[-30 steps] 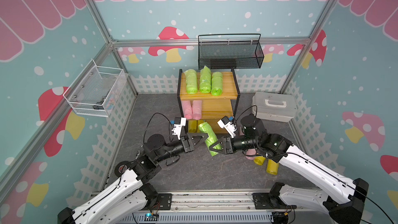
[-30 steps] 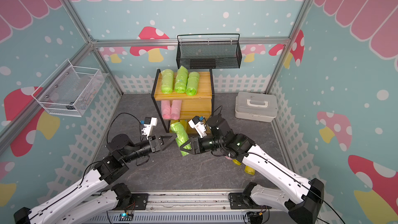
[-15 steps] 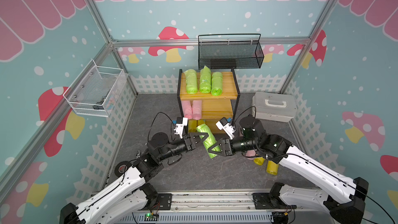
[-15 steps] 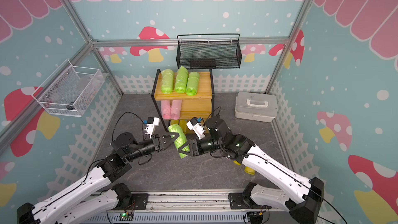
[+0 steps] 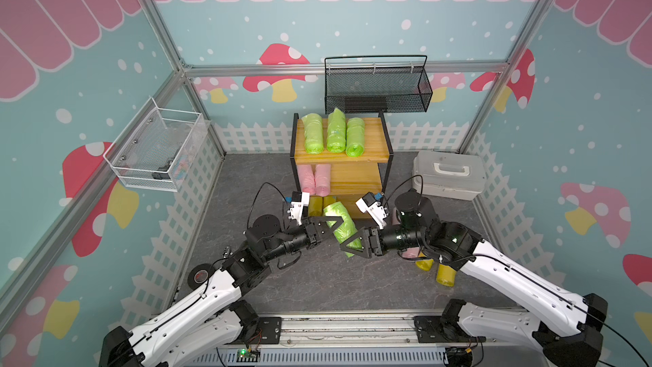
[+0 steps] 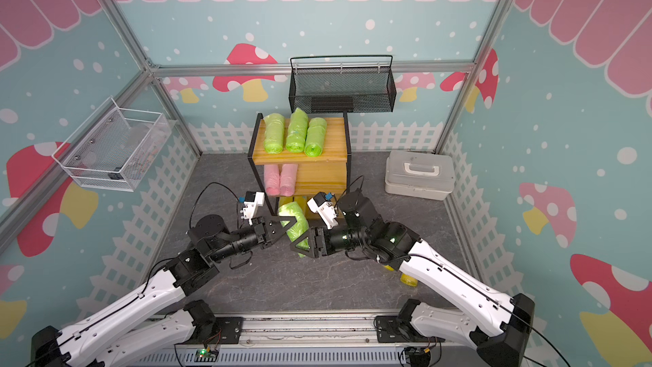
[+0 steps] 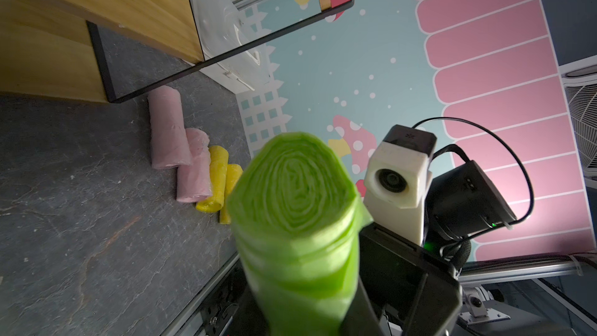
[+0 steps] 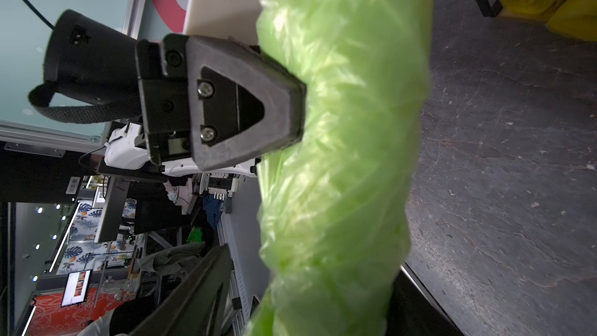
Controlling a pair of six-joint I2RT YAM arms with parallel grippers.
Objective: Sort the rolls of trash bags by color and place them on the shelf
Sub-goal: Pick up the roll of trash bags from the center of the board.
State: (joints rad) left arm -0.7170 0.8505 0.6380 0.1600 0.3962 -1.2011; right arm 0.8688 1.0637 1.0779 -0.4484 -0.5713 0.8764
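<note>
A lime green roll (image 5: pixel 340 224) (image 7: pixel 297 208) hangs above the floor in front of the shelf (image 5: pixel 363 157). My left gripper (image 5: pixel 330 224) is shut on its upper part. My right gripper (image 5: pixel 352 241) (image 8: pixel 310 295) stands open around the lower end, and one of its fingers (image 8: pixel 200 286) is clear of the plastic. Three green rolls (image 5: pixel 335 134) lie on the top board, two pink rolls (image 5: pixel 314 178) on the middle board and yellow rolls (image 5: pixel 315 203) at the bottom. On the floor lie two pink rolls (image 7: pixel 168 134) and two yellow rolls (image 7: pixel 214 182).
A black mesh basket (image 5: pixel 377 86) hangs on the back wall above the shelf. A white wire basket (image 5: pixel 155 157) hangs on the left wall. A white lidded box (image 5: pixel 448 174) sits right of the shelf, and a black tape roll (image 5: pixel 197 277) lies by the left fence.
My left gripper moved in from the left and shut on the green roll. My right gripper, which had held the roll, opened its jaws around it.
</note>
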